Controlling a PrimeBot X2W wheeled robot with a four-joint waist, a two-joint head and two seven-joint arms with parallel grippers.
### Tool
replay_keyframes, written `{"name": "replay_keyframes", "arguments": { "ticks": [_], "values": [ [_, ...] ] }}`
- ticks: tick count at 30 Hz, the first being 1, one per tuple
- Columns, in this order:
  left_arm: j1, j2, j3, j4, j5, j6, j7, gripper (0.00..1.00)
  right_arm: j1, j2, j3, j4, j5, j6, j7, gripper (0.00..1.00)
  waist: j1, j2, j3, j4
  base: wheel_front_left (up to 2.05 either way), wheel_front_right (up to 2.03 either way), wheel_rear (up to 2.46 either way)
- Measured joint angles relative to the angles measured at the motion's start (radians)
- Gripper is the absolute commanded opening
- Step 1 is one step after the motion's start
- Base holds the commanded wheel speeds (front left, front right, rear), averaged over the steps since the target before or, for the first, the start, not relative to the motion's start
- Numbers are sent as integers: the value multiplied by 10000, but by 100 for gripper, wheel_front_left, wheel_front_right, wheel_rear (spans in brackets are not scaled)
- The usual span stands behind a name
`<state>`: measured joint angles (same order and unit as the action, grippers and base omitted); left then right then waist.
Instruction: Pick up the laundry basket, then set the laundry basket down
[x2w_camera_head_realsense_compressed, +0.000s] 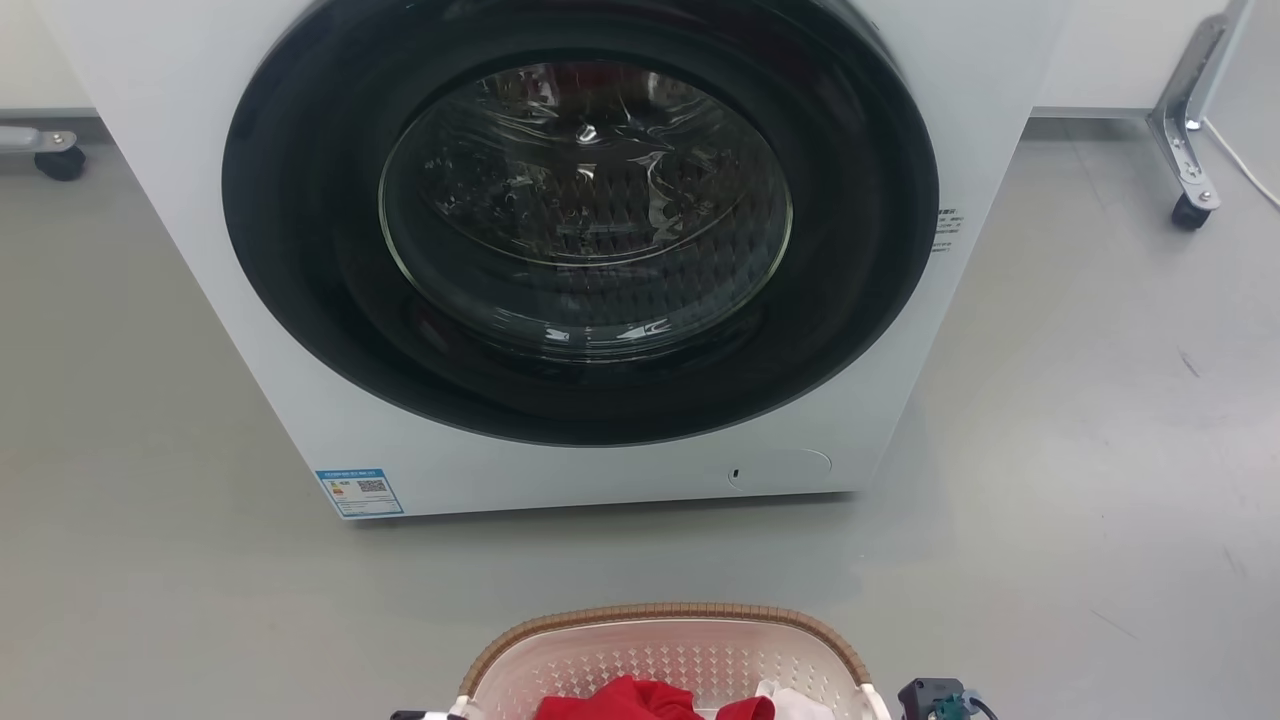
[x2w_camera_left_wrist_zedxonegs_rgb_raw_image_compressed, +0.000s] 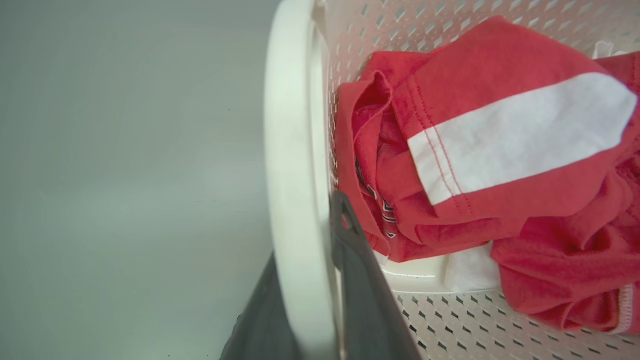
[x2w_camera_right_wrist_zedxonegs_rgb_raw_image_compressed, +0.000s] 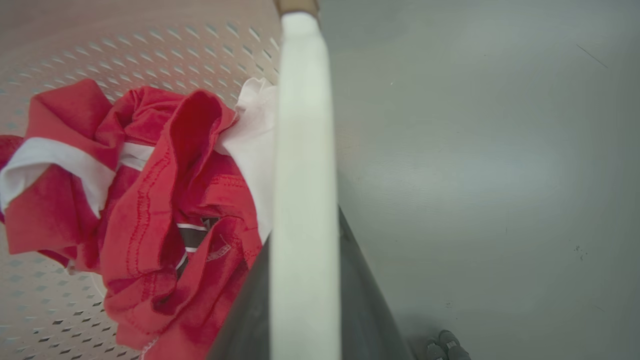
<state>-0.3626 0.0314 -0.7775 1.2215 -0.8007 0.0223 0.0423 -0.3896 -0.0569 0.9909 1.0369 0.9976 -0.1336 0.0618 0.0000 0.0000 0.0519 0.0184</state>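
- One laundry basket (x2w_camera_head_realsense_compressed: 670, 612) at 6 o'clock, one washer (x2w_camera_head_realsense_compressed: 600, 460) at 12.
- Basket holds red-and-white clothing (x2w_camera_left_wrist_zedxonegs_rgb_raw_image_compressed: 500, 150).
- Two grippers, left gripper (x2w_camera_left_wrist_zedxonegs_rgb_raw_image_compressed: 307, 235) and right gripper (x2w_camera_right_wrist_zedxonegs_rgb_raw_image_compressed: 305, 235), each clamp one white handle (x2w_camera_left_wrist_zedxonegs_rgb_raw_image_compressed: 295, 125).

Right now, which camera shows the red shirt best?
The left wrist view: the red shirt lies spread in the laundry basket, white stripe plain. The right wrist view shows it crumpled; the head view shows its top at the bottom edge.
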Motion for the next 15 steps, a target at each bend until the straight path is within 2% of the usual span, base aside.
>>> {"name": "replay_keyframes", "arguments": {
  "ticks": [15],
  "values": [
    [18,6,-107,2,-67,38,2,0,-19,-6,336,29,326,-71,-2,0,0,1,-91,36,0,0,0]
  ]
}}
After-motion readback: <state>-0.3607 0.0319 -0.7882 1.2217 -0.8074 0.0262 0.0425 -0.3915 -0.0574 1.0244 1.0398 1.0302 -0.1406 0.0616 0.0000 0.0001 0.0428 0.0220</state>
